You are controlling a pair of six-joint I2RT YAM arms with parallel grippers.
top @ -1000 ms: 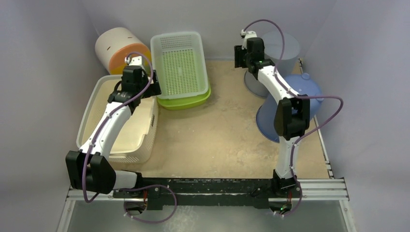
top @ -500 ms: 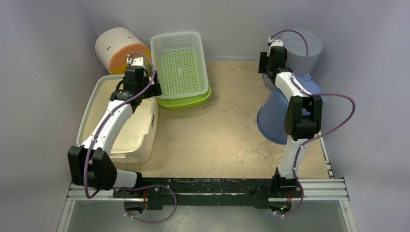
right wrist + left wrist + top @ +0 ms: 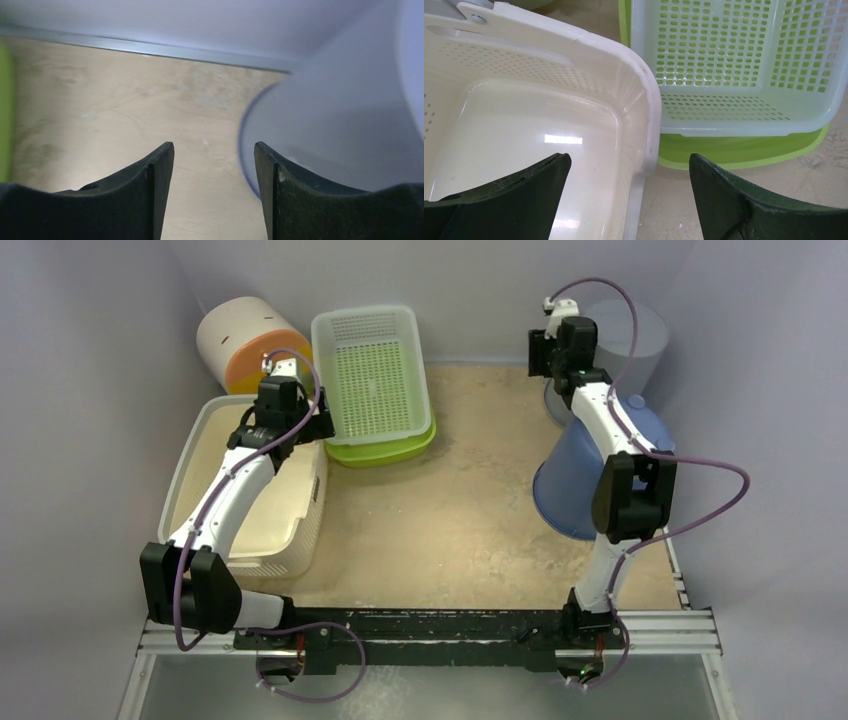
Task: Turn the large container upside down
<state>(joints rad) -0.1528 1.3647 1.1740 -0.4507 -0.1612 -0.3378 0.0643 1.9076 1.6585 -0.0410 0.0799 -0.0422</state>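
Left fingers (image 3: 290, 425): mine, spread wide above cream perforated tub (image 3: 524, 125) rim corner. Right fingers (image 3: 558, 348): parted, empty, above counter (image 3: 100, 100); grey bucket (image 3: 350, 125) at 3 o'clock.

The top camera looks steeply down from above and behind the arm bases at six o'clock and takes in the whole bench (image 3: 450, 510). The left wrist camera sits close over the cream tub's (image 3: 644, 100) corner at ten o'clock, facing the mesh basket (image 3: 734, 60) toward twelve. The right wrist camera looks low along the bench toward the grey bin (image 3: 340, 125) at one o'clock. The top view shares all three.
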